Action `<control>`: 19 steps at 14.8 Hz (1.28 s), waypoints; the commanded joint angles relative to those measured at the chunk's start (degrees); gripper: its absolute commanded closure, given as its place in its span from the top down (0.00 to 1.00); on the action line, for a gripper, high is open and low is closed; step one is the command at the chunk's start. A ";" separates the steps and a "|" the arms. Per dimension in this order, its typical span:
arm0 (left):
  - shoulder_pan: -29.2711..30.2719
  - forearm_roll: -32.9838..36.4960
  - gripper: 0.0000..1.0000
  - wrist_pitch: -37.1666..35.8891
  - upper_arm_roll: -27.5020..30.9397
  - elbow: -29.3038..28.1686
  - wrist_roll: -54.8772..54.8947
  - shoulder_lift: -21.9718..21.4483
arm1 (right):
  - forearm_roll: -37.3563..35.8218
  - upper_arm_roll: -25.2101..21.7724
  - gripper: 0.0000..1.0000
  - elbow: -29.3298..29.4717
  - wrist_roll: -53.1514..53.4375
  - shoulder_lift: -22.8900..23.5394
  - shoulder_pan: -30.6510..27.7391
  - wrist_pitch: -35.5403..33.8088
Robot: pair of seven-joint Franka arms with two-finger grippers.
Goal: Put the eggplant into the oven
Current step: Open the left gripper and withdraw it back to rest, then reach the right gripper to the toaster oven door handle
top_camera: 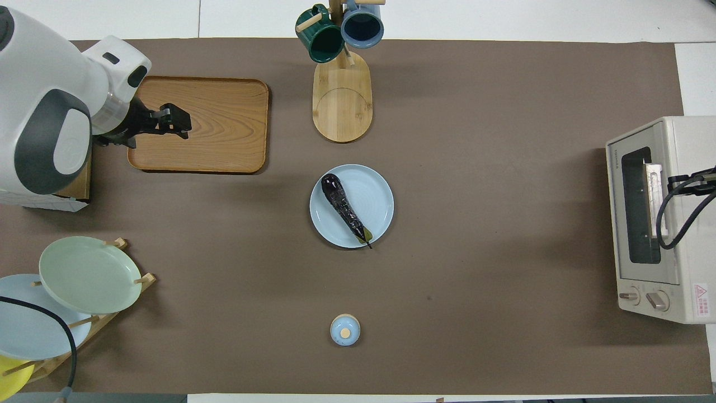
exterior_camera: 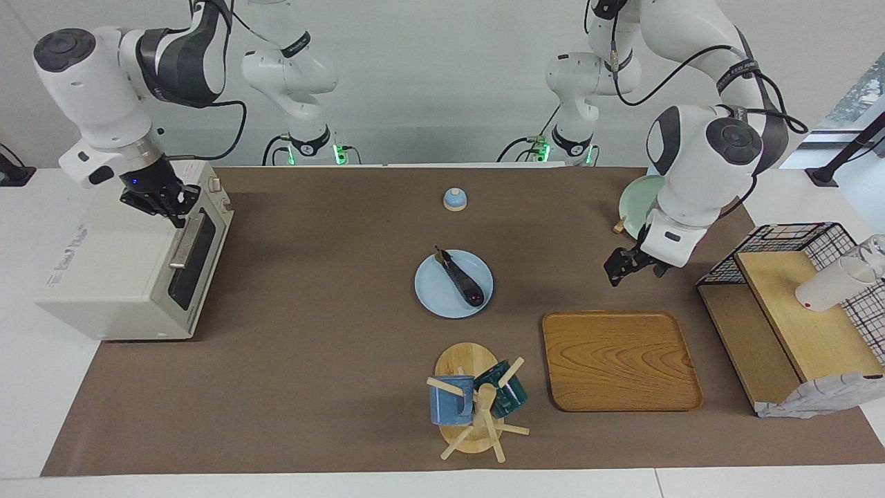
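Note:
The eggplant (exterior_camera: 460,278), slim and dark purple, lies on a light blue plate (exterior_camera: 432,299) in the middle of the table; it also shows in the overhead view (top_camera: 342,208) on the plate (top_camera: 379,197). The cream-white oven (exterior_camera: 117,277) stands at the right arm's end of the table (top_camera: 679,137), its glass door shut. My right gripper (exterior_camera: 173,207) is at the top of the oven door by the silver handle (exterior_camera: 181,245), seen too in the overhead view (top_camera: 682,182). My left gripper (exterior_camera: 622,268) is open and empty, up in the air by the wooden tray (top_camera: 174,120).
A wooden tray (exterior_camera: 619,360) lies toward the left arm's end. A mug rack (exterior_camera: 473,404) with two mugs stands farther from the robots than the plate. A small blue lid (exterior_camera: 454,199) lies nearer to them. A plate rack (top_camera: 89,274) and a wire basket (exterior_camera: 795,249) stand at the left arm's end.

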 commanded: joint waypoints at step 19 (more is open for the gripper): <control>4.15 -3.52 1.00 -7.91 -0.17 -8.32 6.57 -16.54 | -5.64 0.66 0.00 -5.88 -10.84 1.60 -0.08 4.23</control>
